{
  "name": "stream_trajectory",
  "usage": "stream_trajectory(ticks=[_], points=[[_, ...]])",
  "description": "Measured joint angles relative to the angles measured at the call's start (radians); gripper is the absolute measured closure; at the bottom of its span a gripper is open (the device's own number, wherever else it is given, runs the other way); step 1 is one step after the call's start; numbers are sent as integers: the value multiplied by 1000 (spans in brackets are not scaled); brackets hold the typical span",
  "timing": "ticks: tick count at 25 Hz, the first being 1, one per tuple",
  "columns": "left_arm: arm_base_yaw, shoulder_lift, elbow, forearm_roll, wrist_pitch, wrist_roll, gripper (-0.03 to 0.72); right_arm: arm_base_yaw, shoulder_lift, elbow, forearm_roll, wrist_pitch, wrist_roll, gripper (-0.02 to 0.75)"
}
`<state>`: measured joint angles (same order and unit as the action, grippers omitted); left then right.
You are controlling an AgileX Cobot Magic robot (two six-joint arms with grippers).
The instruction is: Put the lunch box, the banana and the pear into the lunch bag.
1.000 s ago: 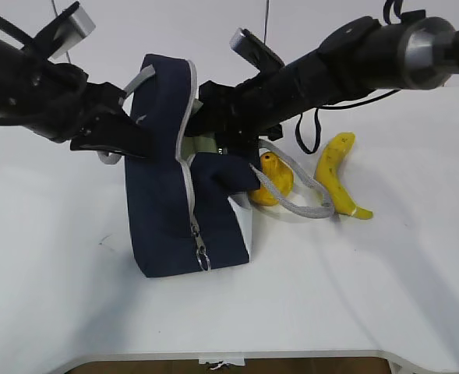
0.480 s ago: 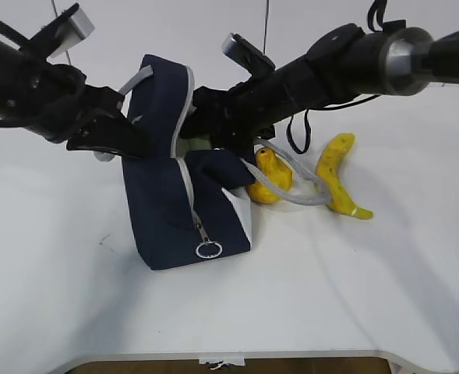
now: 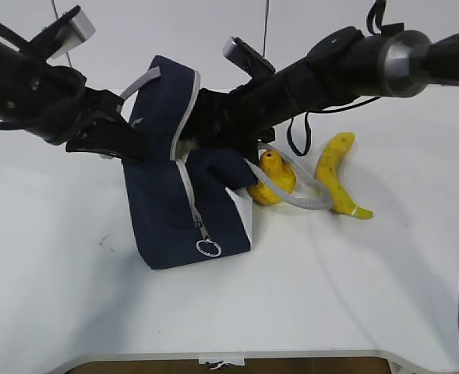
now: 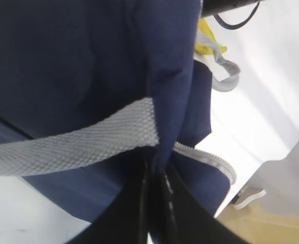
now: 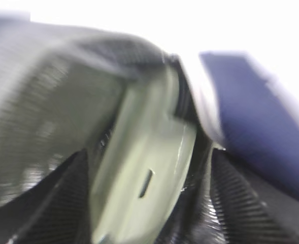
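The navy lunch bag (image 3: 163,210) stands at the table's middle with its zipper open. My left gripper (image 3: 132,144) is shut on the bag's left fabric edge (image 4: 162,152), beside a grey handle (image 4: 73,145), and holds that side up. My right gripper (image 3: 202,136) is opening around the sage-green lunch box (image 5: 144,183) inside the bag's opening; in the exterior view only a sliver of the lunch box (image 3: 184,148) shows. The pear (image 3: 274,178) and the banana (image 3: 334,175) lie on the table right of the bag.
The bag's second grey handle (image 3: 287,195) loops over the table in front of the pear. The zipper pull ring (image 3: 207,248) hangs at the bag's front. The table's front edge (image 3: 229,357) runs below.
The bag's zipper pull has swung. My right gripper has pushed the lunch box deeper into the opening. The pear and banana have not moved.
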<state>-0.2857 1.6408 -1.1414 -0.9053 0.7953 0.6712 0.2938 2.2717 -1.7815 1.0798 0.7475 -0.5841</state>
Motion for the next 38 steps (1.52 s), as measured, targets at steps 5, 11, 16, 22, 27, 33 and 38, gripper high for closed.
stream_trajectory(ticks=[5, 11, 16, 22, 27, 33, 38], points=[[0, 0, 0, 2, 0, 0, 690, -19, -28, 0, -12, 27, 4, 165], [0, 0, 0, 2, 0, 0, 690, -65, -117, -1, -87, 38, 9, 162], [0, 0, 0, 4, 6, 0, 690, -116, -154, -1, -171, 61, 95, 162], [0, 0, 0, 6, 8, 0, 690, -185, -173, -1, -403, 136, 312, 162], [0, 0, 0, 10, 8, 0, 690, -192, -173, -1, -621, 209, 481, 162], [0, 0, 0, 25, 8, 0, 689, -192, -173, -1, -792, 215, 653, 163], [0, 0, 0, 27, 10, 0, 689, -192, -145, -1, -818, 209, 707, 199]])
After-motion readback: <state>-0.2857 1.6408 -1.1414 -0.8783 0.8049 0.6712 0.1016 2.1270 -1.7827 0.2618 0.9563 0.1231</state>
